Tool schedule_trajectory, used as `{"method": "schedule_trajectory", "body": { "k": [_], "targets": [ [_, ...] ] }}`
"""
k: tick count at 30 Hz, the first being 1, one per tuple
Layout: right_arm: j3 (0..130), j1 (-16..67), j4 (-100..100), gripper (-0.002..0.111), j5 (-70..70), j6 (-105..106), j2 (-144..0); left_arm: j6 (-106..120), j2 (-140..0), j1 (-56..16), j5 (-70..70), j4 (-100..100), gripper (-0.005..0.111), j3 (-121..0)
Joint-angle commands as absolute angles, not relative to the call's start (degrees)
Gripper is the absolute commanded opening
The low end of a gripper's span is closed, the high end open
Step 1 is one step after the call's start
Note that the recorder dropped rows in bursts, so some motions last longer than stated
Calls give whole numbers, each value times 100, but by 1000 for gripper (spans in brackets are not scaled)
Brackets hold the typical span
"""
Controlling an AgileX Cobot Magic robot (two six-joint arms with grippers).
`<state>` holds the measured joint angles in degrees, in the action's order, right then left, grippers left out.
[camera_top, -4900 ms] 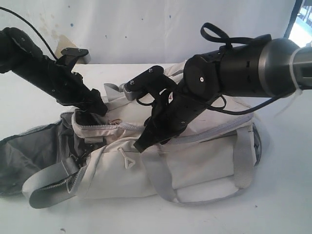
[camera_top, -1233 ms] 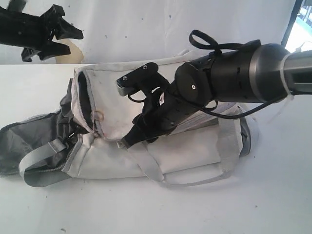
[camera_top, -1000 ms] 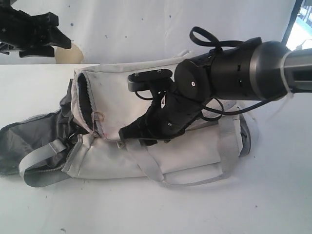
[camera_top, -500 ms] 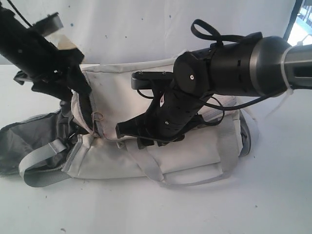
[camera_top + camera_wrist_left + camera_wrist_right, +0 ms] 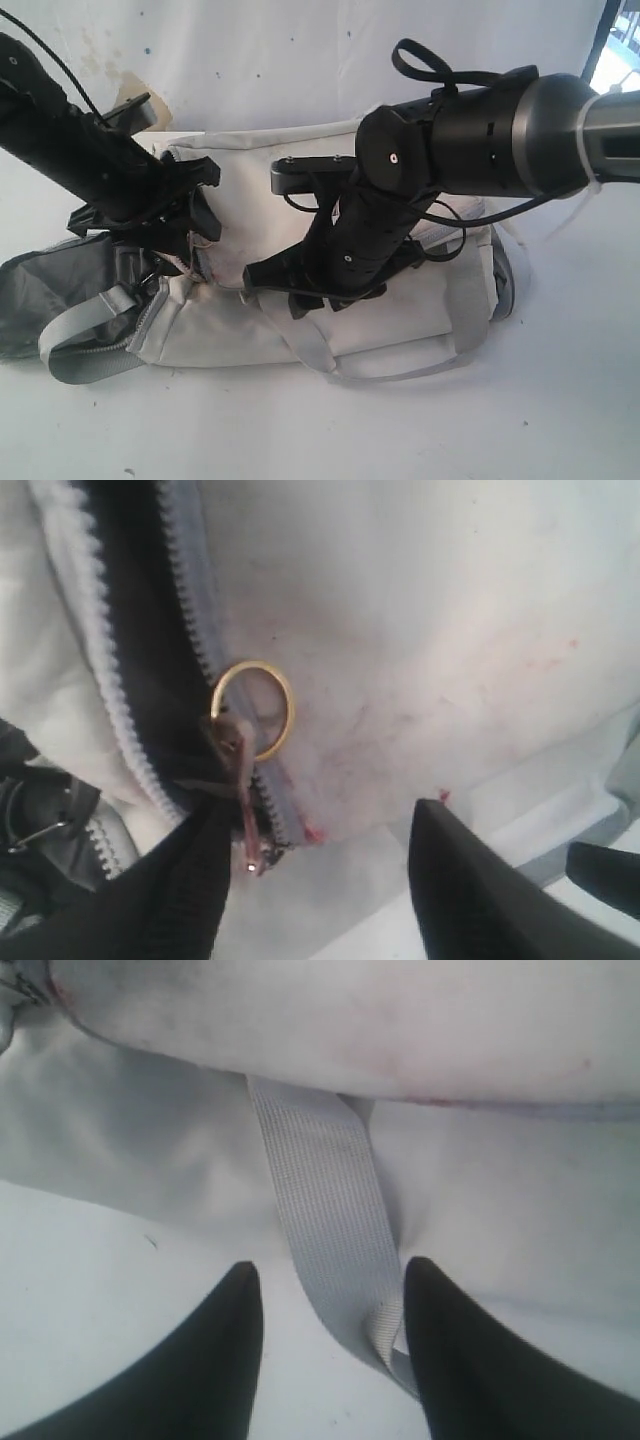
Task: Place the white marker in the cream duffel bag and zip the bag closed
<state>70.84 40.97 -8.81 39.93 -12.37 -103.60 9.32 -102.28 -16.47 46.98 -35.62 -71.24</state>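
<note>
You look down from up high in the outside view and see the whole cream duffel bag (image 5: 420, 325) lying on the white table (image 5: 560, 400). Your left wrist camera sits very close to the bag's zipper (image 5: 190, 590), and your right wrist camera sits just as close to a grey strap (image 5: 320, 1210). All three views share the bag's cloth.

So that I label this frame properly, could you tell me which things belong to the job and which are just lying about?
Belongs to the job: cream duffel bag, its open zipper, gold ring pull, left gripper, right gripper. The white marker is not visible.
Just lying about: a pale object behind the left arm, too hidden to identify.
</note>
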Motion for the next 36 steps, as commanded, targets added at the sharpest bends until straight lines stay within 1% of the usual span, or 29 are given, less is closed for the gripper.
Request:
{"method": "schedule_trajectory", "body": {
  "k": [1, 7, 17, 18, 20, 22, 26, 27, 28, 36],
  "targets": [
    [7131, 4045, -774, 42, 3934, -1162, -10298, 1281, -10151, -1671, 4264, -4069, 56, -6844],
    [7131, 4045, -774, 42, 3858, -1162, -10298, 1281, -10282, -1671, 3608, -4058, 56, -6579],
    [7131, 4045, -749, 42, 3670, -1117, -10298, 1035, -10794, -1671, 3427, -4405, 56, -6579],
    [7131, 4045, -749, 42, 3660, -1117, -10298, 1035, -10825, -1671, 3414, -4445, 54, -6579],
    [7131, 4045, -749, 42, 3638, -1117, -10298, 1049, -10865, -1671, 3394, -4445, 49, -6579],
    [7131, 4045, -749, 42, 3612, -1117, -10298, 1049, -10903, -1671, 3203, -4445, 33, -6579],
    [7131, 4045, -749, 42, 3612, -1066, -10298, 1049, -10903, -1671, 3046, -4530, 12, -6579],
    [7131, 4045, -749, 42, 3613, -1039, -10298, 1049, -10903, -1671, 3046, -4530, 5, -6579],
    [7131, 4045, -749, 42, 3625, -1029, -10298, 1049, -10903, -1671, 3056, -4530, 0, -6579],
    [7131, 4045, -400, 42, 3705, -1029, -10298, 1290, -10589, -1671, 3280, -4443, 0, -6579]
  ]
}}
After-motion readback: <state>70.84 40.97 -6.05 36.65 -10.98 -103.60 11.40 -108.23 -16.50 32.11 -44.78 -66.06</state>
